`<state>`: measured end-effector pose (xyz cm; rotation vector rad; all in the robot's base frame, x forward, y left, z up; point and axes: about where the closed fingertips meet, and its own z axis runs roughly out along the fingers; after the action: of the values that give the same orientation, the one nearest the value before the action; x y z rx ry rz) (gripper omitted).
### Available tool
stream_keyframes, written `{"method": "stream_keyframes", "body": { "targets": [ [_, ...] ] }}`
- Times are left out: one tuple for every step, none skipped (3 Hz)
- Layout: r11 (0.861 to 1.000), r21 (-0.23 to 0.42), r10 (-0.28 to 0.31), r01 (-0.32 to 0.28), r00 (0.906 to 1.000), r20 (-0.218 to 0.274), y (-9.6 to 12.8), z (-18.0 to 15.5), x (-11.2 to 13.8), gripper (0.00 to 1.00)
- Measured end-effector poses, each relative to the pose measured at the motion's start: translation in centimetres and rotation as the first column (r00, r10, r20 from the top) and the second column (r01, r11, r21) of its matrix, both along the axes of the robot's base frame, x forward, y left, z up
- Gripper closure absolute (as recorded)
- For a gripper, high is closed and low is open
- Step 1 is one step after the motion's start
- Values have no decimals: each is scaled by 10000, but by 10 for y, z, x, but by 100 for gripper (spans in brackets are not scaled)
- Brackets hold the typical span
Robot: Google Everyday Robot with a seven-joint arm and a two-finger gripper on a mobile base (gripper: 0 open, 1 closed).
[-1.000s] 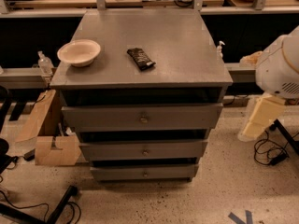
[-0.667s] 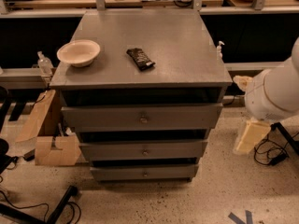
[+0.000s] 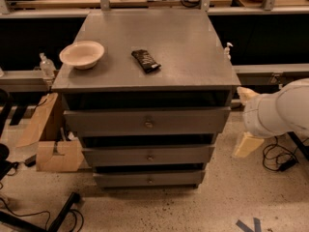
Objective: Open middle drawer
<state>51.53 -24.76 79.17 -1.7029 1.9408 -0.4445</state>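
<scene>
A grey cabinet has three drawers, all closed. The middle drawer (image 3: 148, 155) has a wide flat front with a small round knob (image 3: 150, 157) at its centre. It sits below the widest top drawer (image 3: 147, 122) and above the narrowest bottom drawer (image 3: 149, 179). My white arm (image 3: 280, 114) comes in from the right edge. Its gripper (image 3: 247, 145) hangs low beside the cabinet's right side, at about the height of the middle drawer. It is apart from the drawer and well right of the knob.
On the cabinet top lie a cream bowl (image 3: 82, 54) at the left and a dark snack bar (image 3: 146, 61) near the middle. Cardboard boxes (image 3: 53, 153) stand on the floor at the left. Cables (image 3: 277, 161) lie on the floor at the right. A bench runs behind.
My arm has moved left and down, closer to the cabinet's right side. The drawers, bowl and bar have not moved.
</scene>
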Motion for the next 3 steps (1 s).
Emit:
{"method": "stream_keyframes", "body": {
  "targets": [
    [9999,129,39,-50,9961,878,4,15,17,0],
    [9999,129,39,-50,9961,878,4,15,17,0],
    [10000,51,-11,6,9962,868,8,-16,10,0]
  ]
}}
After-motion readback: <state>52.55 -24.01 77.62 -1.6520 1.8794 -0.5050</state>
